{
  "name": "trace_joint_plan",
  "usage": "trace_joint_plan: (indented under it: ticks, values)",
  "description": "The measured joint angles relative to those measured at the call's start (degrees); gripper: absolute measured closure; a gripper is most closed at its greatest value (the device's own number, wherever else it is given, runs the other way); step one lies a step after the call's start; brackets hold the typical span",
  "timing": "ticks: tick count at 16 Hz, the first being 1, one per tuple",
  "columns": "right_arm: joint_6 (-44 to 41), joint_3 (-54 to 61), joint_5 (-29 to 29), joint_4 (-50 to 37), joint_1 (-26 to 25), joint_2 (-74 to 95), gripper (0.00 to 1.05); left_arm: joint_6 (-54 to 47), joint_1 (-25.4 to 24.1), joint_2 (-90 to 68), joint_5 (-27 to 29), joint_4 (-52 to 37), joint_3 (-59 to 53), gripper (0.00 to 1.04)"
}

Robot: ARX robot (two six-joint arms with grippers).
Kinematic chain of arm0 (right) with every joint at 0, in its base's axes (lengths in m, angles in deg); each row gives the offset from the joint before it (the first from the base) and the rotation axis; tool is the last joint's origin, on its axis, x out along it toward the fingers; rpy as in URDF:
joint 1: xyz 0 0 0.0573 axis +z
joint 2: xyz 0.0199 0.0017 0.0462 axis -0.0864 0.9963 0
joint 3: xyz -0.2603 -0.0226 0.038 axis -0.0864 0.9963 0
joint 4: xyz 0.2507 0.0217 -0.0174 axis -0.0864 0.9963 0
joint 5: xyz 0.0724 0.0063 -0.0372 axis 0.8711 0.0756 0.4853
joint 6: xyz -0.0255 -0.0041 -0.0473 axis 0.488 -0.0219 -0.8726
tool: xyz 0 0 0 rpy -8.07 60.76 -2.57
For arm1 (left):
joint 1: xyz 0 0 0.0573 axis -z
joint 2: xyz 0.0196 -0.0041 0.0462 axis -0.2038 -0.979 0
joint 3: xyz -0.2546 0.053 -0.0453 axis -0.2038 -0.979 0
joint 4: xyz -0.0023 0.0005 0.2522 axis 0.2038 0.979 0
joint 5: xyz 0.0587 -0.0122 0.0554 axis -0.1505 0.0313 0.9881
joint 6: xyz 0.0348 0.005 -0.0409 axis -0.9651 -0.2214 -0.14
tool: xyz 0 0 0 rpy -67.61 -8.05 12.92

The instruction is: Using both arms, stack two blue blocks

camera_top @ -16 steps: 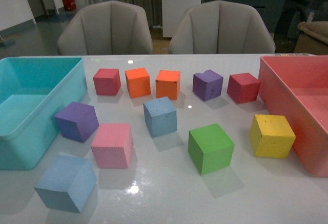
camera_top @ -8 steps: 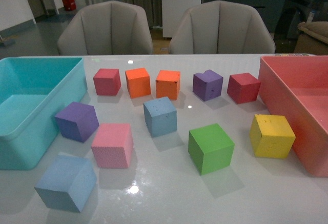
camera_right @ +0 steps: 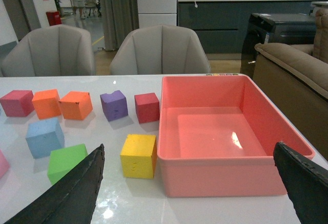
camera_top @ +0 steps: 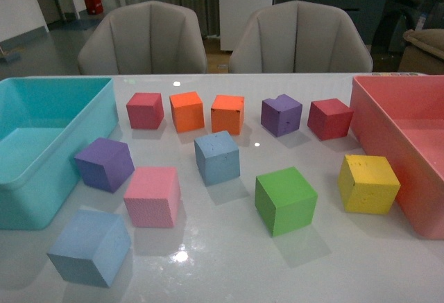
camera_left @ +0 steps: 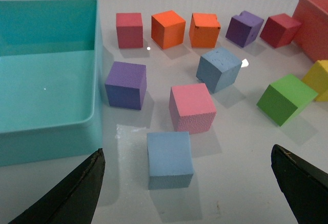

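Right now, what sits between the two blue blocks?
A pink block lies between the near blue block and the far blue block, shown in the front view.

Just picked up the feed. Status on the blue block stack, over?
Left gripper open, empty. Right gripper open, empty. Near blue block and far blue block apart on table, unstacked. Pink block between them.

Turquoise bin (camera_top: 97, 136): your front view cuts its left side.
Pink bin (camera_top: 388, 130): right side cut off.
Left gripper (camera_left: 187, 152): you see only its fingertips.
Right gripper (camera_right: 189, 148): fingertips only.
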Motion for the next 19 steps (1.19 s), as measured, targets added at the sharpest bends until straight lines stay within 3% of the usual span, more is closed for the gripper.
trace_joint_plan:
  ticks: [3,7,13,19]
  values:
    - [0.0,0.0,0.0,0.0,0.0,0.0,0.06,-2.5,4.7,-23.1,2.5,-12.5,5.9,0.07]
    - [0.0,0.0,0.0,0.0,0.0,0.0,0.06,-2.8,5.8,-43.8,3.3,-15.7,11.1,0.07]
    - [0.0,0.0,0.0,0.0,0.0,0.0,0.06,-0.7,2.2,-52.6,-0.3,-15.0,15.0,0.07]
    - [0.0,0.0,0.0,0.0,0.0,0.0,0.06,0.1,2.1,-55.5,0.1,-17.5,15.6,0.07]
